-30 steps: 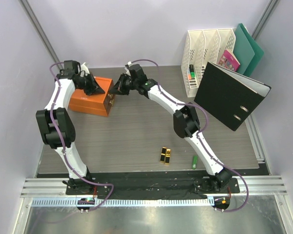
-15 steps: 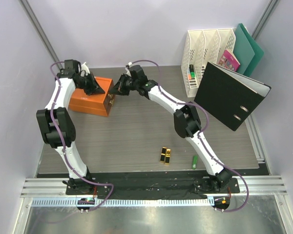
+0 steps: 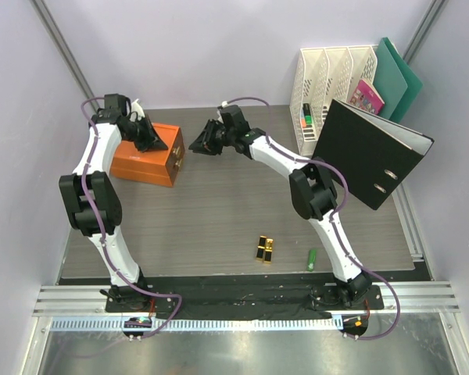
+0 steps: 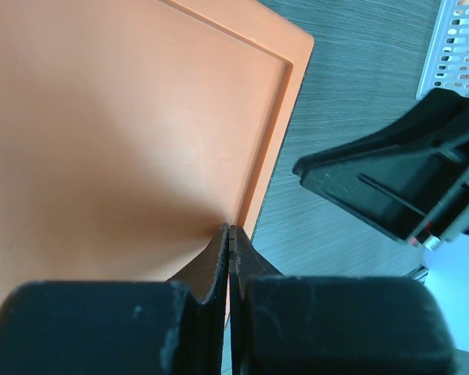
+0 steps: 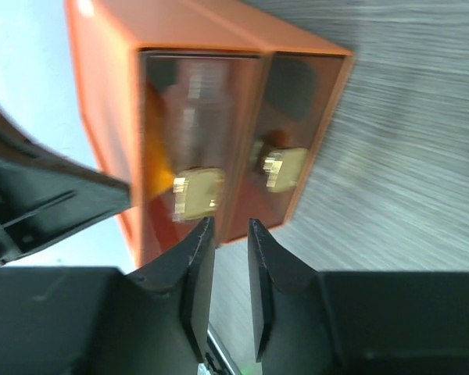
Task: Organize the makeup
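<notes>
Two black-gold lipsticks [image 3: 264, 248] lie side by side near the table's front edge. A small green tube [image 3: 312, 258] lies to their right. The orange box [image 3: 141, 166] stands at the back left, its two drawers facing right. Both drawers have gold knobs [image 5: 197, 194], and an orange-yellow shape [image 5: 158, 168] shows through one tinted front. My left gripper [image 4: 230, 230] is shut, with its tips resting on the box's lid near the right edge. My right gripper [image 5: 229, 226] hangs just off the drawer fronts, open a little, with nothing between its fingers.
A white file rack [image 3: 328, 86] stands at the back right with a green item [image 3: 306, 117] in one slot. A pink booklet [image 3: 366, 95] and green folders [image 3: 397, 74] stand in its right-hand side. A black binder [image 3: 371, 152] leans in front of the rack.
My right gripper has drawn back to the right, away from the box's drawer front, and its jaws have parted. The left gripper stays on the lid.
</notes>
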You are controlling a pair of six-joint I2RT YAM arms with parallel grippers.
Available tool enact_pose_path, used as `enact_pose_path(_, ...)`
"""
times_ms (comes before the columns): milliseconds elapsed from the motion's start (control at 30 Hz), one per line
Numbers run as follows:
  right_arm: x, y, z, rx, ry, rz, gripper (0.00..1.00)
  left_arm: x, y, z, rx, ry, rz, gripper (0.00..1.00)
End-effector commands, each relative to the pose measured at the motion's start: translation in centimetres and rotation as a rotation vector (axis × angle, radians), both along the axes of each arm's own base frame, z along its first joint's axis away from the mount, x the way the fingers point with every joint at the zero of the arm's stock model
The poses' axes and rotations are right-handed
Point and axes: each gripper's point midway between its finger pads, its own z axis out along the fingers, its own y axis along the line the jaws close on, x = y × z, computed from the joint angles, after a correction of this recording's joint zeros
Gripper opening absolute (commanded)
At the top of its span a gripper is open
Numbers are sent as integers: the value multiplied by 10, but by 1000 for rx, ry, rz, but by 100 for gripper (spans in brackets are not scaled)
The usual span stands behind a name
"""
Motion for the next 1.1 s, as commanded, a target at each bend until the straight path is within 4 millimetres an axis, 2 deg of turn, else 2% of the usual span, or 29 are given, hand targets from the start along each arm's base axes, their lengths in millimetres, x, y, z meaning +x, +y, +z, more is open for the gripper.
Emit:
enact_pose_path(0, -13, -1, 2, -19, 16, 18, 30, -95, 26, -111, 220, 504, -48, 0)
enact_pose_path(33, -17, 0, -14, -41, 46, 28, 34, -96, 26, -111, 220, 506, -48, 0)
enact_pose_path(100, -20, 5, -23, -56, 51, 40, 40, -97, 26, -111, 220, 505, -51, 0)
enact_pose_path(133, -26, 10, -30, -72, 67, 53, 47, -99, 26, -112, 220, 510, -53, 0)
enact_pose_path(200, -25, 17, -36, -80, 68, 62, 55, -99, 25, -112, 219, 510, -53, 0)
enact_pose_path(300, -26, 28, -46, -96, 81, 65, 61, -100, 25, -112, 214, 507, -52, 0)
enact_pose_path(433, -17, 34, -51, -96, 87, 38, 61, -100, 24, -112, 212, 507, -50, 0)
enact_pose_path(467, -14, 33, -58, -104, 91, 27, 61, -101, 24, -113, 210, 513, -49, 0)
enact_pose_path(700, -5, 33, -72, -124, 97, -18, 61, -103, 23, -114, 206, 515, -50, 0)
enact_pose_path(867, -1, 39, -62, -88, 87, -17, 60, -105, 23, -116, 207, 520, -55, 0)
enact_pose_path(1000, 2, 41, -47, -57, 61, -11, 59, -105, 23, -117, 207, 525, -56, 0)
enact_pose_path(1067, 4, 38, -47, -62, 58, -29, 59, -105, 23, -117, 207, 525, -56, 0)
